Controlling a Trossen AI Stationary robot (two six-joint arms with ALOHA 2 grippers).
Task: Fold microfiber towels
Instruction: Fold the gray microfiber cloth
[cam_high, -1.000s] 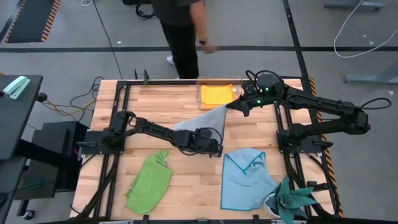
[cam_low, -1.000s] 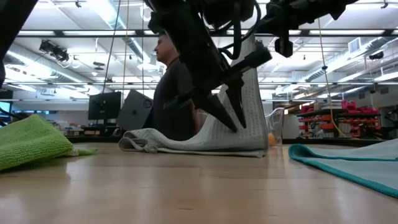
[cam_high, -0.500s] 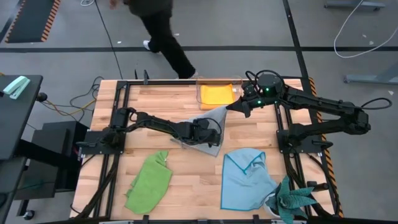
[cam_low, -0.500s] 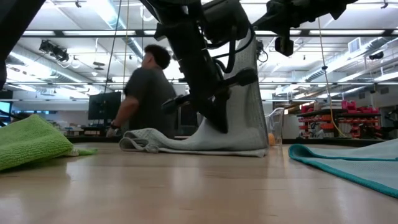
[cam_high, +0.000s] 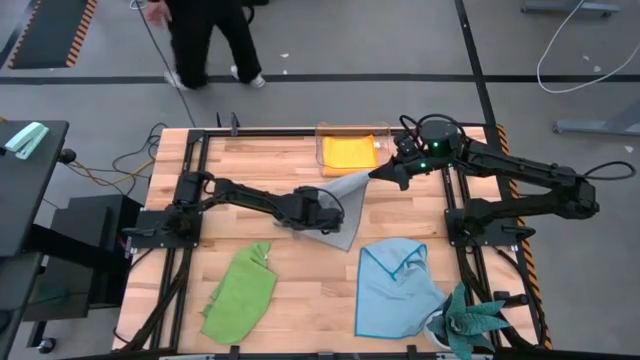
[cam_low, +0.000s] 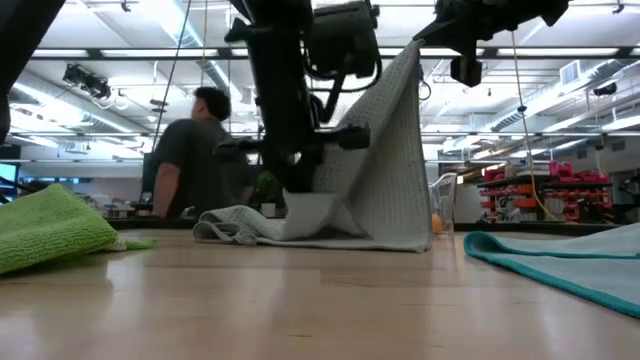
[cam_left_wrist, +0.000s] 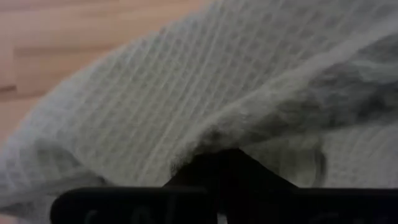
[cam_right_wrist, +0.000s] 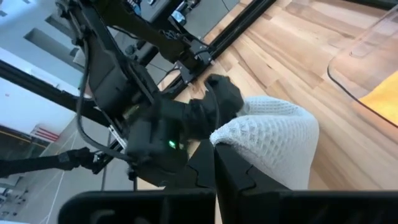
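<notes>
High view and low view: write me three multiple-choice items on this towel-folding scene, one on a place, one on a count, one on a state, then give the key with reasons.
1. Where does the orange-yellow towel lie?
A. In the clear plastic box
B. Under the plant
C. On the floor

2. How many towels lie outside the box?
A. One
B. Three
C. Five

3. What state is the grey towel in?
A. Folded into a neat square
B. One corner lifted off the table, the rest trailing on it
C. Rolled into a tube

Key: 1 A, the orange-yellow cloth shows inside the box at the table's far edge. 2 B, the grey, the lime green towel and the light blue towel. 3 B, the right gripper holds a corner aloft while the left gripper pinches the cloth lower down.
</notes>
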